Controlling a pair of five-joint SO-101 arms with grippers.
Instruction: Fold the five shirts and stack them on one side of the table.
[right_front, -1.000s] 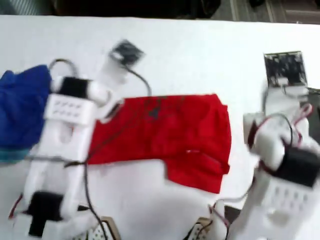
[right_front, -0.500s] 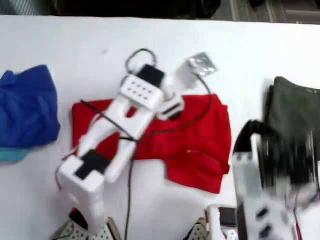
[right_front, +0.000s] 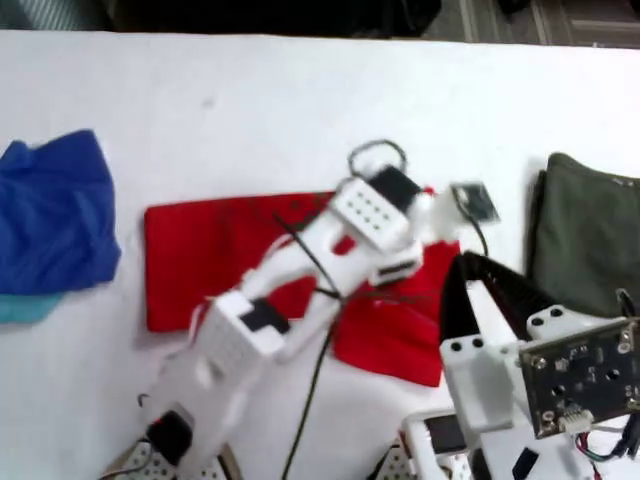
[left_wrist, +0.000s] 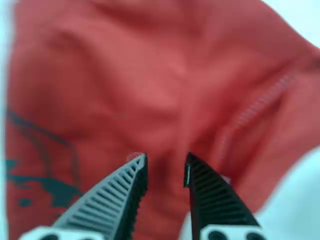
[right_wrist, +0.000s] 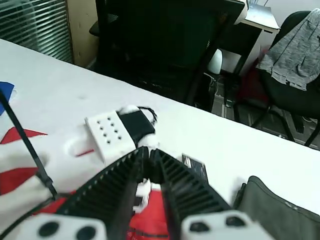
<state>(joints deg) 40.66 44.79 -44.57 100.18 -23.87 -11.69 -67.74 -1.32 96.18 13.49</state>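
A red shirt (right_front: 220, 260) lies spread across the middle of the table, one part folded over at its right end. My left arm (right_front: 300, 280) stretches across it from the front edge to that right end. My left gripper (left_wrist: 165, 165) hangs open just above the red cloth (left_wrist: 150, 85), with nothing between its fingers. My right gripper (right_wrist: 150, 152) is shut and empty, raised above the table near the shirt's right edge, with its black fingers (right_front: 465, 275) meeting at the tips. A crumpled blue shirt (right_front: 50, 215) lies at the left, a dark grey one (right_front: 585, 240) at the right.
A teal piece of cloth (right_front: 20, 310) peeks out under the blue shirt. The table's far half is bare white (right_front: 300, 90). Dark chairs (right_wrist: 165, 45) stand beyond the far edge. Cables run along my left arm.
My left arm has swung from the blue shirt rightward across the red shirt to its right end. My right arm has pulled back and risen, uncovering the dark grey shirt.
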